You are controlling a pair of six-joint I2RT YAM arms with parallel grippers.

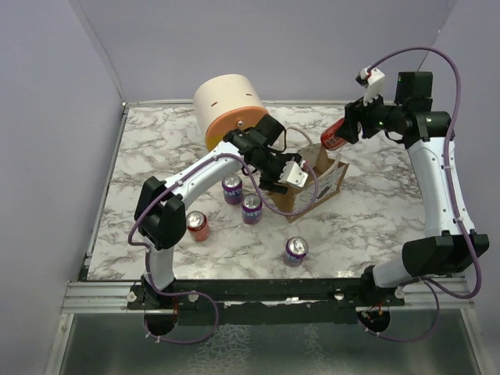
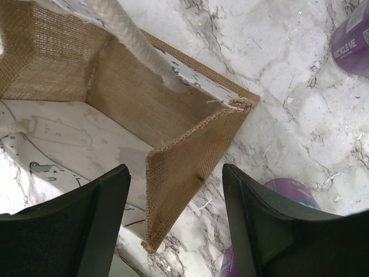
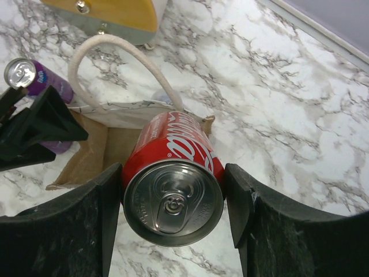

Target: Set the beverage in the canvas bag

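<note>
My right pincer [image 3: 173, 179] grasped the red aluminium can [image 3: 173, 199], base pointing at the tan burlap bag [image 3: 109, 147] below; my left pincer [image 2: 176, 173] gaped astride its wall.

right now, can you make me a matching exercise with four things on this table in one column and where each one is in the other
Things
1 red can
2 canvas bag
3 orange can
4 cream cylinder

Places
A at the back of the table
B upright near the table's front left
C held in the air by the right gripper
D one wall between the open fingers of the left gripper

Pairs: 1-C, 2-D, 3-B, 4-A
</note>
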